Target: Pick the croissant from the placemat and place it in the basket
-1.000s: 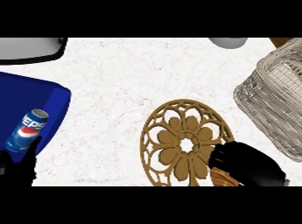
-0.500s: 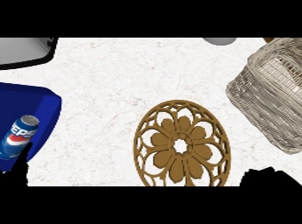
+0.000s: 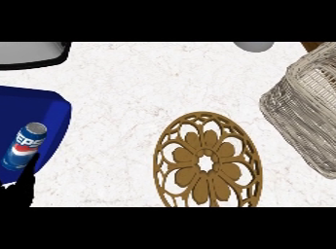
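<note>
1. White marbled counter fills the head view.
2. Croissant: not visible anywhere in view; its position, long axis and heading cannot be told.
3. Placemat: golden-brown openwork disc with a flower pattern, lower centre, bottom edge cut off by the view. Nothing lies on its visible part.
4. Basket: pale wicker, at the right edge, well apart from the placemat across bare counter.
5. Blue tray at the left; a soda can stands on it, long axis near-vertical in view, top tilted toward upper right.
6. Left hand: lower left corner, one finger straight, its tip just beside the can; holds nothing.
7. Right hand: out of view.
8. Top edge: dark-rimmed grey object left, a grey round object right of centre.
</note>
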Motion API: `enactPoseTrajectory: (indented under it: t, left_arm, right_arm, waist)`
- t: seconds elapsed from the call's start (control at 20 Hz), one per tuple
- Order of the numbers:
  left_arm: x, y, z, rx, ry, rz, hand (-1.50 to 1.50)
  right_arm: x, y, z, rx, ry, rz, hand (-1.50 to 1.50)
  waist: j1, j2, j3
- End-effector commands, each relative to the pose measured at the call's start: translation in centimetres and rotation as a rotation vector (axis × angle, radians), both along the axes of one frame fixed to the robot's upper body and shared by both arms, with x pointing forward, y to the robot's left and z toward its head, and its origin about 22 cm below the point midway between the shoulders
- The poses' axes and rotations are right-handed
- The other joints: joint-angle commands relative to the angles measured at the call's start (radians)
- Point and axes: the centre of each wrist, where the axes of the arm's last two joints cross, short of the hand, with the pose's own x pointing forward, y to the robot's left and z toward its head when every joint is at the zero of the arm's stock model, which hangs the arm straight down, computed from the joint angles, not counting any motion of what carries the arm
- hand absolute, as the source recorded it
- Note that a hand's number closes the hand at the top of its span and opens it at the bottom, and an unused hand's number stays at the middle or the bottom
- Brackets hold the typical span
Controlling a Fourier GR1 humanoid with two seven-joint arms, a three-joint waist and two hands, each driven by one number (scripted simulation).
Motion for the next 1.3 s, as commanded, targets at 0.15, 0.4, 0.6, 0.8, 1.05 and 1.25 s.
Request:
enactPoseTrajectory:
  t: [0.15, 0.4, 0.6, 0.8, 1.05, 1.25]
  left_arm:
    - [1.0, -1.6, -1.3, -0.050, 0.067, -0.088, 0.00]
    - [1.9, -1.2, -1.2, -0.060, 0.067, -0.098, 0.00]
    - [3.2, -2.9, -1.8, -0.068, 0.073, -0.121, 0.00]
    - [3.2, -3.8, -1.8, -0.064, 0.056, -0.162, 0.00]
    - [4.2, -4.2, -1.9, -0.076, 0.082, -0.161, 0.00]
    - [4.1, -2.2, -2.1, -0.069, 0.047, -0.147, 0.00]
  right_arm:
    - [-0.8, -4.7, 6.8, 0.095, -0.040, -0.169, 1.50]
    - [0.5, -8.8, 12.9, 0.087, -0.016, -0.270, 1.50]
    - [1.9, -10.6, 16.5, 0.086, 0.006, -0.307, 1.50]
    - [3.7, -14.1, 17.4, 0.056, 0.017, -0.346, 1.50]
    - [6.3, -14.4, 14.0, 0.038, 0.059, -0.340, 1.50]
    - [9.0, -15.1, 14.3, 0.098, 0.094, -0.339, 1.50]
  waist:
    - [0.055, 0.013, -0.012]
    - [0.087, 0.015, -0.012]
    - [0.109, 0.017, -0.009]
    - [0.126, 0.019, -0.007]
    - [0.133, 0.022, -0.006]
    - [0.140, 0.022, -0.007]
